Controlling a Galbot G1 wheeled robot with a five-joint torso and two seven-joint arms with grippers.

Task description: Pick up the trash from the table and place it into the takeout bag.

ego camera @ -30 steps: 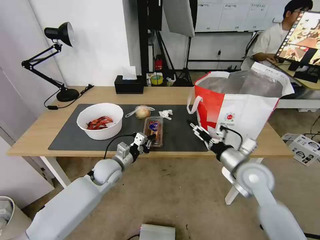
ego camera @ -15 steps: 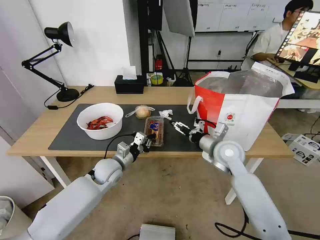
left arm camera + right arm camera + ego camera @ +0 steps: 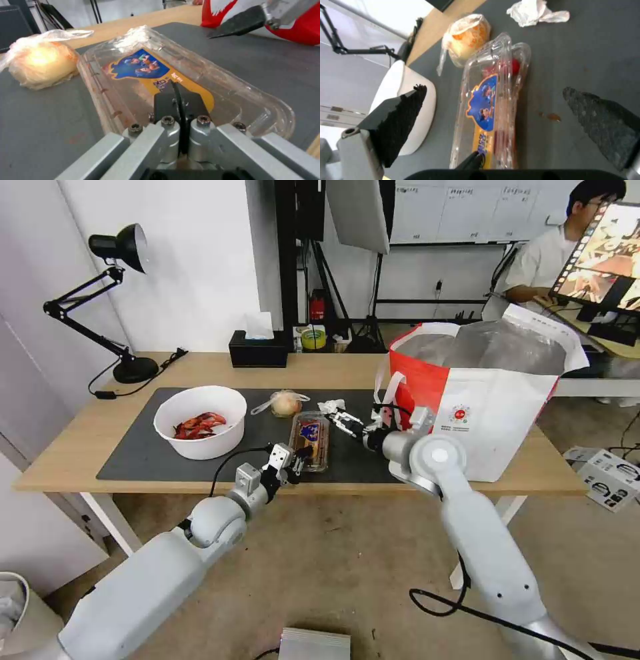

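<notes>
While our left arm reaches up from the lower left of the head view, bent at the elbow, our left gripper sits at the near end of the clamshell tray, just below the frame's centre. From the left wrist camera its two fingers are pressed together over that end of the tray; whether they pinch the rim we cannot tell. Our right arm rises from the lower right, folds sharply and points leftward, low over the dark mat. Our right gripper hovers with jaws spread, just right of the tray and below the crumpled tissue. Left of the tissue lies the small bag with the beige lump. Farther left stands the white bowl of crayfish shells. At centre right, the takeout bag stands open on the table.
</notes>
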